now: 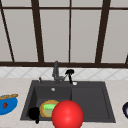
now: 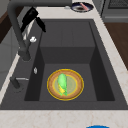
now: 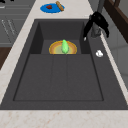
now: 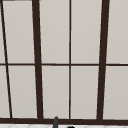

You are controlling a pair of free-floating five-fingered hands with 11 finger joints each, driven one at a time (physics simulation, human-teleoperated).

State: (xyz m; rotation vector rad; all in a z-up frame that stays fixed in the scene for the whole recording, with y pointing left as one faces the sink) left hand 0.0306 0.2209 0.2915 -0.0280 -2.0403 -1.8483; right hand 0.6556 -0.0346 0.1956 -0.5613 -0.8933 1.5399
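Two at the sink — right robot hand (image 1: 70, 73) hangs beside the faucet (image 1: 55, 71), fingers loose, holding nothing; left robot hand (image 1: 33, 113) hovers well back from the plate (image 1: 43, 111) — open or closed, I cannot tell.

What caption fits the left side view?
A hand hovers beside the faucet; a plate with green food lies in the sink.

A yellow plate (image 2: 65, 84) bearing a green vegetable (image 2: 62, 82) sat in the dark sink's (image 1: 90, 100) basin. A blue plate (image 1: 8, 105) of food rested on the counter at left, a red ball (image 1: 67, 114) filled the foreground.
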